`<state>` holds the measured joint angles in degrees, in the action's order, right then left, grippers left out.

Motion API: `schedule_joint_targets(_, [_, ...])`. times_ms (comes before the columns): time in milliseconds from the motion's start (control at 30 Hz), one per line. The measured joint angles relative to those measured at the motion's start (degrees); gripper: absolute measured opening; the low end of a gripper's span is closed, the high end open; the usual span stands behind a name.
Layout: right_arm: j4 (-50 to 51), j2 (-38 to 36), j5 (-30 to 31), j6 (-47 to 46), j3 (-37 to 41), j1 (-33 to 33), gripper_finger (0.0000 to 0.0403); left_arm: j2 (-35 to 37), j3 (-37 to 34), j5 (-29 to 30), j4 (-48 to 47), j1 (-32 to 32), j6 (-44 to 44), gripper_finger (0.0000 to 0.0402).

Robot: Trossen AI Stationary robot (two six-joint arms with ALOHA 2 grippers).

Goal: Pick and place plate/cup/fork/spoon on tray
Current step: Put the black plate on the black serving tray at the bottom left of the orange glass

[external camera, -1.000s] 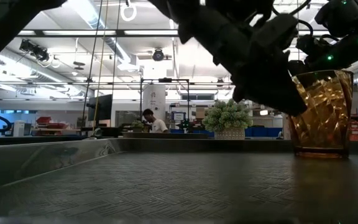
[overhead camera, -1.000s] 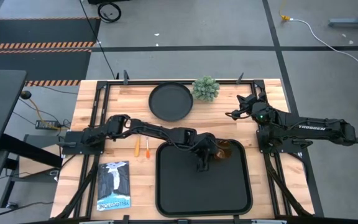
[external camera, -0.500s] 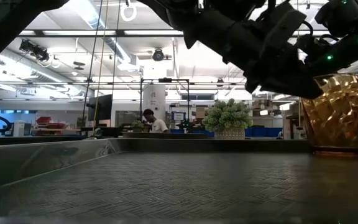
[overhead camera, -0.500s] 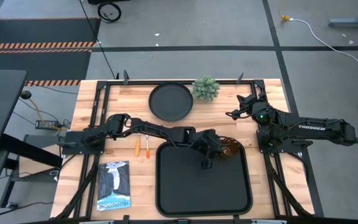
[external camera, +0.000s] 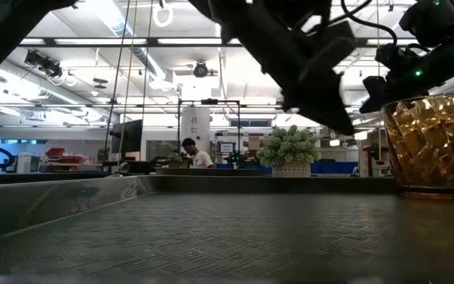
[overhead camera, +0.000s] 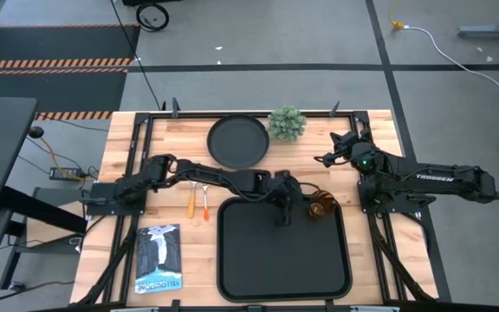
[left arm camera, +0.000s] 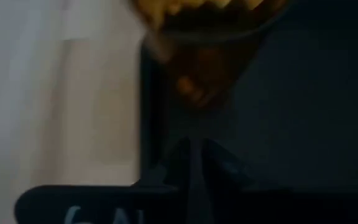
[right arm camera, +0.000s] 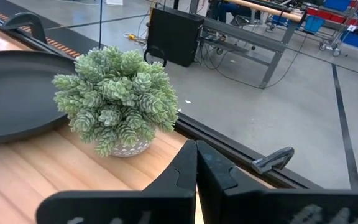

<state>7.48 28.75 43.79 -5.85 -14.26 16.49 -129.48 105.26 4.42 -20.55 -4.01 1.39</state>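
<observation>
Wooden table [overhead camera: 371,130], potted plant [overhead camera: 287,123] beside plate [overhead camera: 237,141]

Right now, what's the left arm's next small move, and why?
Probably lift the left pincer clear and swing toward the orange-handled fork and spoon, which lie on the wood beside the large black rectangular tray. The translucent amber cup stands upright on the tray, apart from the pincer.

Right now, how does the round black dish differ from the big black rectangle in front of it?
The plate is round and much smaller; the tray is rectangular with rounded corners. The plate sits bare at the table's far edge beside a small plant; the tray, nearer the front, holds the amber cup in its far right corner. Both are black with raised rims.
</observation>
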Motion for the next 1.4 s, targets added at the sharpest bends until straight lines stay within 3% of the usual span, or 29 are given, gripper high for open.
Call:
schedule_joint_targets(267, [0.29,0.00,-0.85,0.30,0.00,0.00,0.0005,2.30,0.05,8.77,-12.27,-0.40,5.93,0.0014])
schedule_joint_targets(533, [-7.90,0.00,-1.95,7.10,0.00,-0.02,0.0005,3.62,0.06,25.45,-21.62,-0.13,14.67,0.0009])
schedule_joint_targets(767, [-20.66,-0.03,-12.14,18.77,-0.54,0.03,0.0005,4.30,0.02,36.55,-22.35,2.41,24.86,0.0005])
schedule_joint_targets(900, [-18.36,0.00,-13.95,16.77,-3.52,0.09,0.0005,5.32,-0.01,36.36,-22.13,4.39,26.79,0.0004])
schedule_joint_targets(1033, [-13.88,0.03,-13.95,12.51,-4.95,-1.33,0.0004,8.09,-3.10,31.26,-18.74,5.56,26.89,0.0004])
schedule_joint_targets(1267, [-13.28,2.39,-11.45,6.96,-4.68,-5.73,0.0004,19.14,-21.63,28.23,-1.42,5.00,27.47,0.0003])
schedule_joint_targets(1400, [-13.85,6.87,-11.53,4.01,-4.68,-7.24,0.0004,25.77,-30.17,24.04,5.71,4.99,22.52,0.0003])
